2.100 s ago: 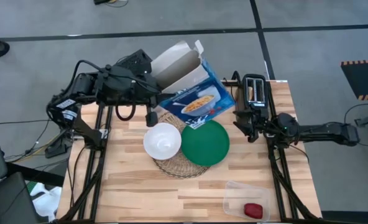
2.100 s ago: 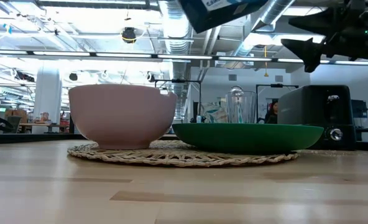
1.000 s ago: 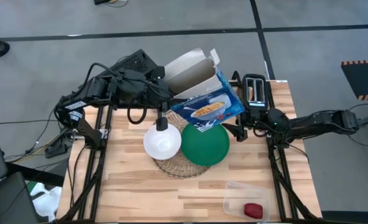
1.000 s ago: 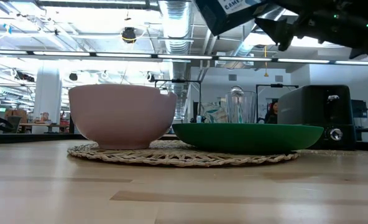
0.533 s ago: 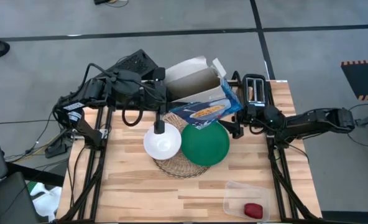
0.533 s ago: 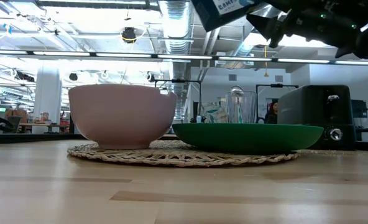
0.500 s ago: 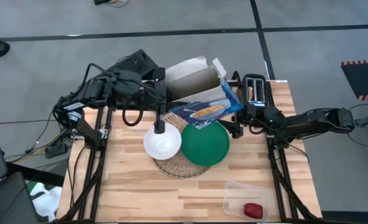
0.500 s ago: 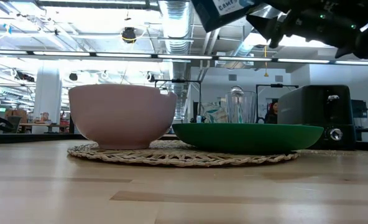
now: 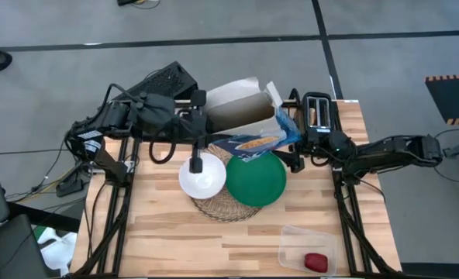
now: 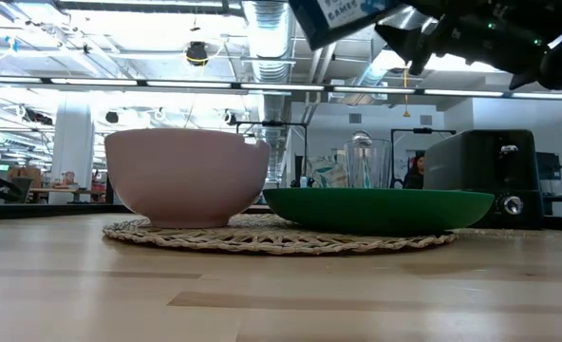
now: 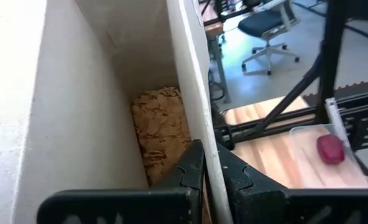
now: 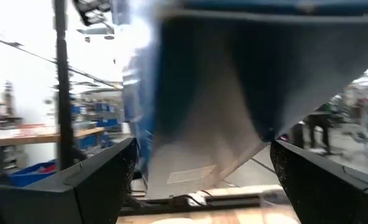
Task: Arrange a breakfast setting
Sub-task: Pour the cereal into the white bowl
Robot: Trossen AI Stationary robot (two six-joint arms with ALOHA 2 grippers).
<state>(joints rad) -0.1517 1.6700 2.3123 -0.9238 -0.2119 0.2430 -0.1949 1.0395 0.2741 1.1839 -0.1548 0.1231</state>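
Tipped lower than a second ago, the blue-and-white cardboard cereal box [image 9: 254, 128] hangs above the round woven wicker mat [image 9: 218, 208]. Left gripper [image 11: 210, 169] pinches its open wall, flakes inside. Right gripper [image 9: 298, 159], fingers spread, flanks the box's base above the mat's far edge.

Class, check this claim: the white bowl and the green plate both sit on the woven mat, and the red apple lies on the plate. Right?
Not quite. The white bowl and green plate do sit on the woven mat, but the high view shows the red apple in the clear tub.
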